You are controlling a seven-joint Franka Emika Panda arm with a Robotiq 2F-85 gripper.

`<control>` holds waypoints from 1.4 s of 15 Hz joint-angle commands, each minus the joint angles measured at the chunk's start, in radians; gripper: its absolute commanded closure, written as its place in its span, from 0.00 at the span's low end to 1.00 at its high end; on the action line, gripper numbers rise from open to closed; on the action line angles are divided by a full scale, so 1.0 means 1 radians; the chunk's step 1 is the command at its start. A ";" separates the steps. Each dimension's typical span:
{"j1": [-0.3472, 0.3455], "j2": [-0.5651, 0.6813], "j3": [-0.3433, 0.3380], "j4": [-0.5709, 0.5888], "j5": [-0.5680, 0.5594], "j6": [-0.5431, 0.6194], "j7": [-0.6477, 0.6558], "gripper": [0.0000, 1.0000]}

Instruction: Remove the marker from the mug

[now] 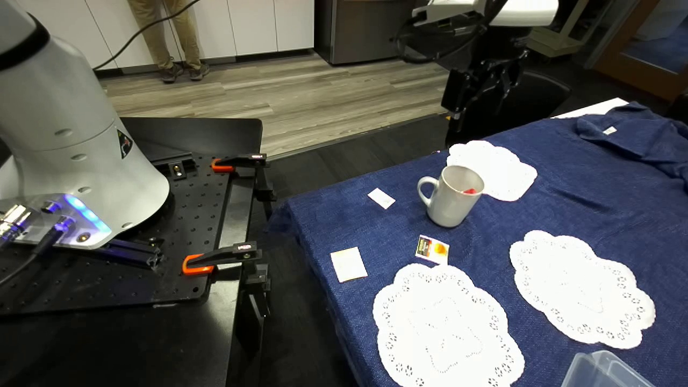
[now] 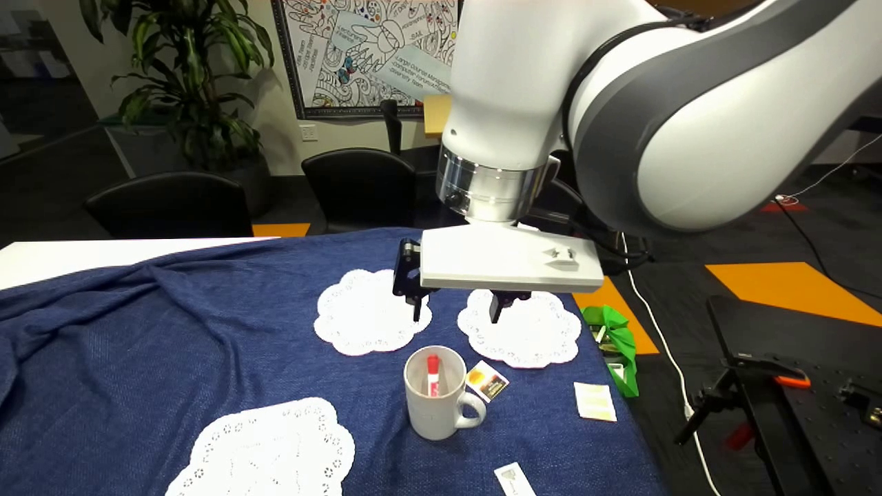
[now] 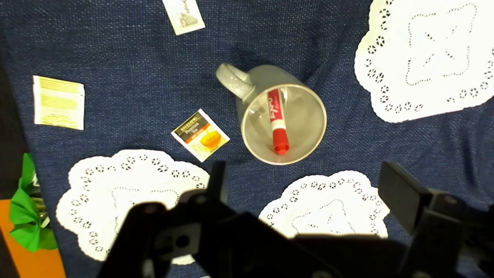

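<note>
One blue cloth (image 2: pixel 282 372) underlies the layout. Above it, the gripper (image 2: pixel 456 317) hangs free, jaws well apart, presumably in readiness for a grasp. The mug (image 1: pixel 452 199) stands upright, its mouth thus accessible from above. The red marker (image 3: pixel 277 119) leans inside it, apparently propped by the inner wall, presenting its cap uppermost as the likely grip point.

Mug (image 1: pixel 452 201), quantity: one. Marker (image 3: pixel 278 122), quantity: one. Doilies (image 1: pixel 580 287), quantity: three. Flat packets (image 3: pixel 200 135), quantity: three. Clear container (image 1: pixel 599 372), quantity: one. Claw (image 2: pixel 456 314), quantity: one, with two fingers (image 3: pixel 401 193). Orange-tipped clamps (image 1: pixel 228 255), quantity: two.
</note>
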 commanded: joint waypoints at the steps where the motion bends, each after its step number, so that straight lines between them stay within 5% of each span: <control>1: 0.037 0.000 -0.040 0.003 0.012 0.003 0.008 0.00; 5: 0.057 0.033 -0.065 0.022 0.006 0.014 0.019 0.02; 9: 0.074 0.074 -0.081 0.041 0.011 0.025 0.041 0.28; 15: 0.142 0.153 -0.146 0.089 -0.015 0.061 0.168 0.26; 21: 0.172 0.226 -0.177 0.133 -0.003 0.051 0.223 0.41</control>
